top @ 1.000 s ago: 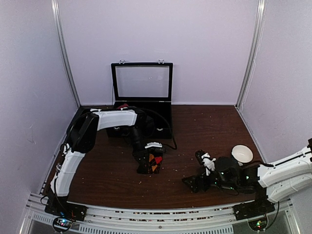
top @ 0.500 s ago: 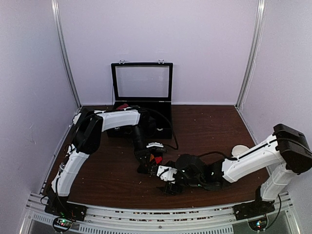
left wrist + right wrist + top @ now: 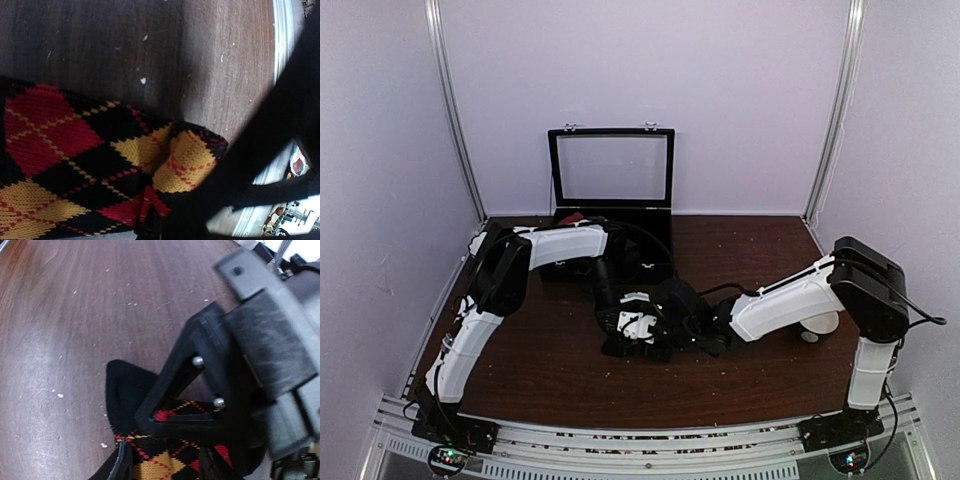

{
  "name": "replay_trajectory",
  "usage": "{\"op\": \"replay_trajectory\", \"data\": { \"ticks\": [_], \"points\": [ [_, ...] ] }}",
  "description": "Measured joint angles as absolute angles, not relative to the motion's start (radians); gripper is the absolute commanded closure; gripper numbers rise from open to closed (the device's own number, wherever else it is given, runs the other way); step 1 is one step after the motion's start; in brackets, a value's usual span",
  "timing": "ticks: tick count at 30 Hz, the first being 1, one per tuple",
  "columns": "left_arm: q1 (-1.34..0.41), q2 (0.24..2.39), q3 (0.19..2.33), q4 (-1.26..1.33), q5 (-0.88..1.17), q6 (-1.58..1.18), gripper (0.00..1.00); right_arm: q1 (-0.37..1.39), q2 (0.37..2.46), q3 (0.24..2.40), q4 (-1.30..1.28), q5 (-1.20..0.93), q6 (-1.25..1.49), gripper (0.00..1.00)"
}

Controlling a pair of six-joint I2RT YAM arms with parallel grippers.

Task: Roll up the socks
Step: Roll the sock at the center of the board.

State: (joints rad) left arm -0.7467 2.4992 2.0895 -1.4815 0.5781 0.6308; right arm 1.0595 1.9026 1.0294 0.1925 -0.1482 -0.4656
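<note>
Right, your L gripper (image 3: 617, 325) was clamped tight on the black argyle sock (image 3: 75, 150), which lay bunched near the middle of the table (image 3: 760, 260). Your R gripper (image 3: 165, 467) sat right beside it, fingers (image 3: 121, 465) apart w/ sock fabric btwn them; couldn't tell if they pinched it.
</note>
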Motion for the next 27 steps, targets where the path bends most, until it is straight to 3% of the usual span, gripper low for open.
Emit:
{"op": "replay_trajectory", "data": {
  "ticks": [14,18,23,27],
  "points": [
    [-0.747,2.509,2.103,-1.494,0.583,0.638,1.0,1.069,1.909,0.951,0.215,-0.171,-0.481,0.6],
    [-0.747,2.512,2.108,-1.496,0.584,0.639,1.0,1.069,1.909,0.951,0.215,-0.153,-0.492,0.68],
    [-0.747,2.515,2.114,-1.501,0.584,0.646,0.81,1.069,1.909,0.952,0.213,-0.141,-0.498,0.86],
    [-0.747,2.515,2.117,-1.496,0.582,0.647,0.73,1.07,1.911,0.956,0.206,-0.143,-0.466,0.95]
  ]
}}
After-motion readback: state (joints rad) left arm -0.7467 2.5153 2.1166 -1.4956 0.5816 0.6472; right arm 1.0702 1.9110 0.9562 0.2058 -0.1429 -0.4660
